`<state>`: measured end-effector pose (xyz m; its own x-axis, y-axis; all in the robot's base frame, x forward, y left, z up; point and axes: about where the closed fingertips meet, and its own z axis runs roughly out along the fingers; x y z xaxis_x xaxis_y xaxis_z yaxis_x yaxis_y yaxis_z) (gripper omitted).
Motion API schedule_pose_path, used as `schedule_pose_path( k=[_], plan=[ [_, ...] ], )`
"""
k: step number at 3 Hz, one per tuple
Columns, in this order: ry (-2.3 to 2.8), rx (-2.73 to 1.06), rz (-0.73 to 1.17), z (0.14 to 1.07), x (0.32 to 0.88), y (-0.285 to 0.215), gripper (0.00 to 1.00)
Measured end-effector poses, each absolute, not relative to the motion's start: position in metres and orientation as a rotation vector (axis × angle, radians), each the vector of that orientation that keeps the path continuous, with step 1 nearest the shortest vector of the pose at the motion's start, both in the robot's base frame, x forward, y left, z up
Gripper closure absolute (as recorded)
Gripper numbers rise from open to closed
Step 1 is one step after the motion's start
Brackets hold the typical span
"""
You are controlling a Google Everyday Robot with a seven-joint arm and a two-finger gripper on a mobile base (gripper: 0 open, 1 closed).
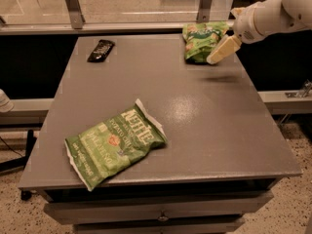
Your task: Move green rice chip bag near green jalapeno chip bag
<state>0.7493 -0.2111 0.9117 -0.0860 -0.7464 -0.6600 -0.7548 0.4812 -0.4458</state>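
The green rice chip bag (201, 42) is small, puffy and bright green, and lies at the table's far right. The green jalapeno chip bag (114, 145), larger and flat with white KETTLE lettering, lies near the front left edge. My gripper (229, 31) is open at the rice chip bag's right side. Its lower cream finger (222, 50) is against the bag's right lower edge and the other finger (237, 11) is up behind the bag's top right corner. The two bags lie far apart.
A black flat packet (101, 50) lies at the far left of the grey table (204, 126). A glass rail with metal posts (73, 6) runs behind the table. Drawers sit under the front edge.
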Motion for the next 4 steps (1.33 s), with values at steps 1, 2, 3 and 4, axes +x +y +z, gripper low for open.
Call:
schedule_pose_path(
  k=[1, 2, 3, 4],
  plan=[
    [1.821, -1.246, 0.025, 0.905, 0.760, -0.208, 0.00],
    [1.831, -1.231, 0.043, 0.892, 0.768, -0.202, 0.00],
    [1.848, -1.213, 0.061, 0.879, 0.774, -0.198, 0.00],
    [1.866, -1.196, 0.077, 0.866, 0.777, -0.194, 0.17]
  ],
)
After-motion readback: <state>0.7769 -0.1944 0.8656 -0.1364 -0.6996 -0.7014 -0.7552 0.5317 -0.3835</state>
